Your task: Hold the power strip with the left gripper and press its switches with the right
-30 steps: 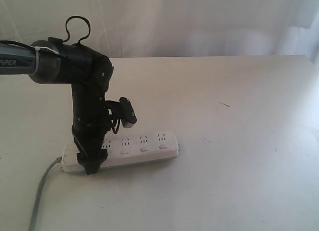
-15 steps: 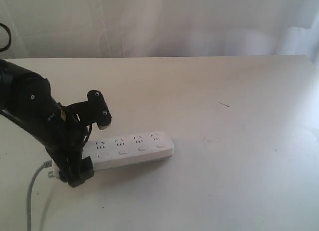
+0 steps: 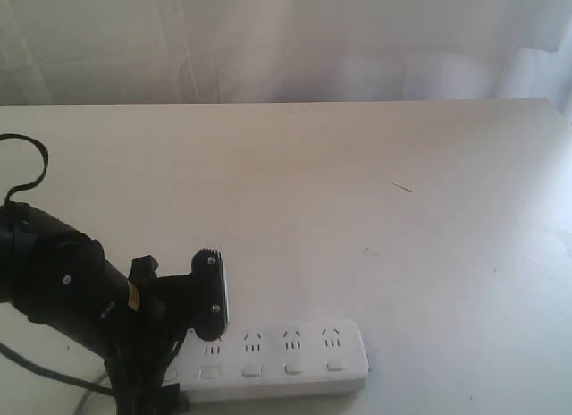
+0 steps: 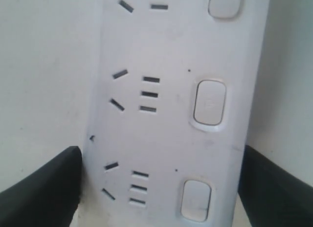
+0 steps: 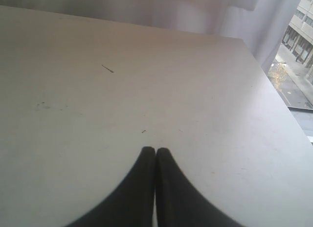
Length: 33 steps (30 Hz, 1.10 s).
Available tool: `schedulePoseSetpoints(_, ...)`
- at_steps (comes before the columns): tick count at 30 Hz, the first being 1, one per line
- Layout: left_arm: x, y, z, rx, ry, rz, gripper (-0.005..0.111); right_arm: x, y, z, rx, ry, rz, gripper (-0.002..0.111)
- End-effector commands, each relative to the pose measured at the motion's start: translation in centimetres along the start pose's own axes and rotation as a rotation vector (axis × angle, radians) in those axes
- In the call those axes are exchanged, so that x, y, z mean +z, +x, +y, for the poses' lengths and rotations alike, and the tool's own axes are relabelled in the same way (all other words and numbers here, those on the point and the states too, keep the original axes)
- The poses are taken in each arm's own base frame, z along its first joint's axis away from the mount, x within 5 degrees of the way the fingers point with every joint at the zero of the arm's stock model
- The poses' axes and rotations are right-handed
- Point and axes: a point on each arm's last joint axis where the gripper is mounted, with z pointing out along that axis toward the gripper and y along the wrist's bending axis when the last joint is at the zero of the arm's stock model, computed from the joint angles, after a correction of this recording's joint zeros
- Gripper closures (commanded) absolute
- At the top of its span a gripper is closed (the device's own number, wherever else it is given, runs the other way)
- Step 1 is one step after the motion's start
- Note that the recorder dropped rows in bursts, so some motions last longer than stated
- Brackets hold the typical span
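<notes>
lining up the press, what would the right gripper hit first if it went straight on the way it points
Probably the bare table: the right gripper aims over it, nothing else in line; depth is unclear.

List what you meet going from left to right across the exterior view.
left arm → power strip → dark mark on the table. The fingers are left out because they overlap the strip's left end.
</notes>
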Motion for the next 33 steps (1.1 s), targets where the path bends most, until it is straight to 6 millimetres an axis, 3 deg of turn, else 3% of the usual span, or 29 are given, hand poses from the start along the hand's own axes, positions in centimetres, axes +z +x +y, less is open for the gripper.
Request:
schedulePoseSetpoints(1, 0.0, -0.6, -1.8, 0.049, 0.053, 0.008, 0.107, 0.0, -0.1, -0.1, -0.004, 0.011, -0.020, 0.108)
schedulePoseSetpoints(6, 0.0, -1.1, -2.7, 0.142, 0.066, 0.002, 0.107, 0.0, -0.1, -0.1, -0.004, 0.011, -0.020, 0.108)
schedulePoseSetpoints(13, 0.1, -1.2, -2.5, 0.170, 0.040, -0.007, 0.107, 0.0, -0.1, -0.1, -0.004, 0.011, -0.020, 0.108)
schedulePoseSetpoints(20, -0.2, -1.0, 0.8, 0.094, -0.135, -0.110, 0.107, 0.0, -0.1, -0.1, -0.004, 0.011, -0.020, 0.108)
schedulePoseSetpoints(33, -0.3, 0.0, 2.0, 0.075, -0.154, -0.090, 0.107, 0.0, -0.1, -0.1, -0.016, 0.015, -0.019, 0.108)
